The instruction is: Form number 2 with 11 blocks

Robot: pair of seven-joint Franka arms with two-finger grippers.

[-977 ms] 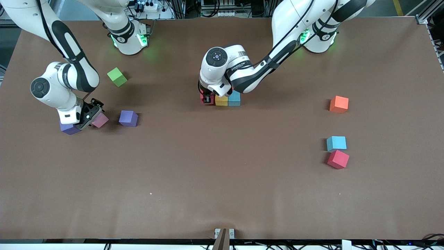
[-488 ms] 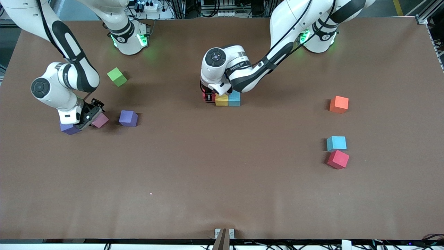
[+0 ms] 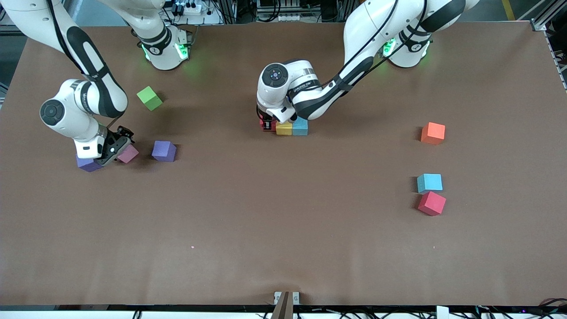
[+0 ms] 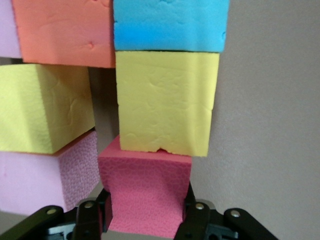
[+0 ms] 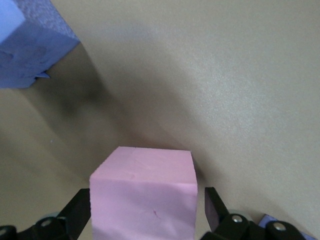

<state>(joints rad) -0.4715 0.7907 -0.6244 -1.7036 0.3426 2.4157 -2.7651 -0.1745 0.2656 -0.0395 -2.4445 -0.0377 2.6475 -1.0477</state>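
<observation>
A wide brown worktop [image 3: 283, 230] carried scattered foam cubes and the start of the number 2 [image 3: 288, 127], a small cluster of touching cubes near the middle, toward the arms' bases.

The left arm reached down over that cluster. The left end effector [image 4: 145, 220] was clamped on a red cube [image 4: 145, 192], pressing it against a yellow cube [image 4: 165, 102] that touched a light blue cube [image 4: 170, 25]; these three made one row. Beside that row the wrist view showed an orange cube [image 4: 65, 30], another yellow cube [image 4: 42, 107] and a pink cube [image 4: 40, 180]. The grip probably kept the red cube square while it was seated.

At the right arm's end, the right end effector [image 5: 147, 212] stood low with its fingers apart, either side of a pink cube [image 5: 142, 192] but not closed on it, apparently ready to pick it up. Two purple cubes [image 3: 164, 151] lay beside it, a green cube [image 3: 149, 98] farther from the camera.

Toward the left arm's end waited an orange cube [image 3: 433, 133], a light blue cube [image 3: 429, 182] and a red cube [image 3: 432, 203], the last two touching.
</observation>
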